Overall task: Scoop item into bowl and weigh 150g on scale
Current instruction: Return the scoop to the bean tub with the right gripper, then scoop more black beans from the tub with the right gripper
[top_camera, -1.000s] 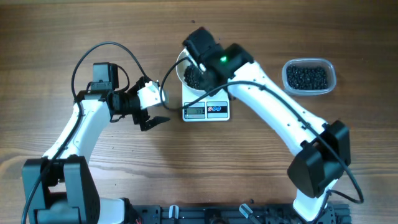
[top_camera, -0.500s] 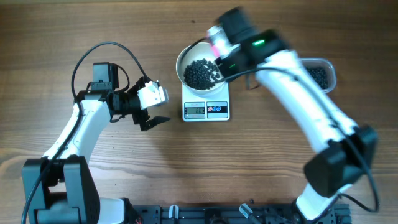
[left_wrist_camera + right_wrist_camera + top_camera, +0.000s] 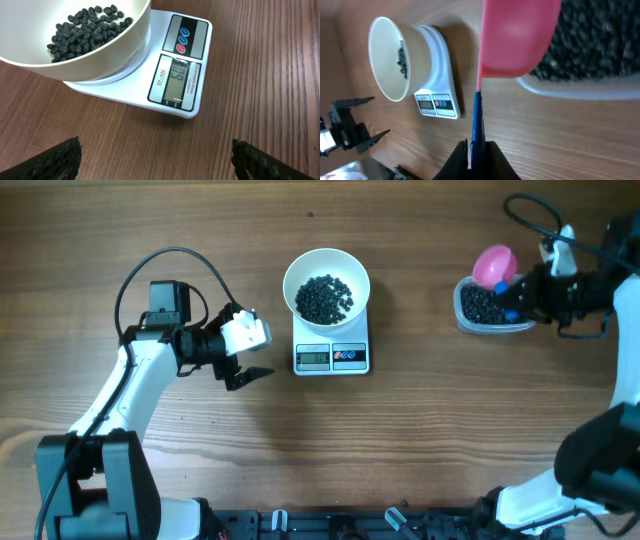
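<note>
Left fingers (image 3: 250,340) are spread wide and hold nothing. They sit low over the table (image 3: 150,220), just left of the scale (image 3: 332,352) and apart from it. In the left wrist view both black fingertips (image 3: 60,159) show at the bottom corners with bare wood between them.

Right fingers (image 3: 477,156) are clenched on the blue handle (image 3: 477,122) of the pink scoop (image 3: 517,35). From overhead the scoop is at the far right of the table, over the top-left part of the clear tub (image 3: 462,320). Wrist view shows the scoop head right at the tub's rim, above the dark heap. Can't tell whether it touches the beads, and its inside isn't visible.

Beads (image 3: 325,298) are in two places:
- A loose pile in the white bowl (image 3: 295,275), covering the bottom and well below the rim.
- The rest (image 3: 488,306) fill the tub.

The bowl sits upright and centred on the scale's platform, with its rim overhanging the back edge. The scale is mid-table, display (image 3: 177,80) and buttons (image 3: 184,37) on the edge facing the robot. The display is lit with digits, but I can't read them reliably. The bowl and the tub are well apart.
</note>
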Available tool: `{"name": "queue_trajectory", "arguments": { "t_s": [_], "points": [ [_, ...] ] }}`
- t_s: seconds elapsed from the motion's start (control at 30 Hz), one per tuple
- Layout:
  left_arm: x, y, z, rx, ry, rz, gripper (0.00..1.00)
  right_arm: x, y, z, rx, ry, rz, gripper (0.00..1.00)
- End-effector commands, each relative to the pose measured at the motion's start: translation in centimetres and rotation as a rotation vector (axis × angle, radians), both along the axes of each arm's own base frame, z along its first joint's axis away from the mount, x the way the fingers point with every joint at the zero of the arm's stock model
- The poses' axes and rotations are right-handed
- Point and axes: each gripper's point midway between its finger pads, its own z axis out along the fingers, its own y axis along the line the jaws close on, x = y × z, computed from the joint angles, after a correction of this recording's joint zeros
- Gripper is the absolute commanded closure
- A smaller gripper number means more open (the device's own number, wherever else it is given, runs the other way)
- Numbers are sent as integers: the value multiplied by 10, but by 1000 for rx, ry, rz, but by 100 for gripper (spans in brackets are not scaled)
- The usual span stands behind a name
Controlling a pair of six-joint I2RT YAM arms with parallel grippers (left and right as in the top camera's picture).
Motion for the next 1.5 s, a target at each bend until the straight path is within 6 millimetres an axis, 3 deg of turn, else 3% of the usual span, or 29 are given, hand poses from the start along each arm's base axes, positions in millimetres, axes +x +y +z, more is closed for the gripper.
{"name": "queue_trajectory", "arguments": {
  "t_s": [0.0, 0.13, 0.33, 0.5, 0.7, 1.1, 1.33, 1.4, 1.47],
  "points": [
    [-1, -1, 8, -16, -31, -14, 0, -6, -11, -21, 67, 60, -46, 96],
    [-1, -1, 8, -16, -31, -15, 0, 1, -38, -46, 87, 141, -175, 96],
    [-1, -1, 8, -17, -32, -15, 0, 4, -60, -81, 111, 319, -383, 96],
    [-1, -1, 8, -17, -31, -15, 0, -3, -86, -86, 111, 386, -540, 96],
    [-1, -1, 8, -17, -31, -15, 0, -8, -109, -90, 73, 377, -588, 96],
    [-1, -1, 8, -17, -32, -15, 0, 17, -130, -79, 35, 271, -645, 93],
    [-1, -1, 8, -16, -32, -15, 0, 19, -130, -74, 46, 265, -658, 96],
    [-1, -1, 8, -17, -32, -15, 0, 21, -127, -63, 49, 231, -626, 96],
    [-1, -1, 8, -16, -31, -15, 0, 27, -123, -34, 21, 139, -575, 96]
  ]
}}
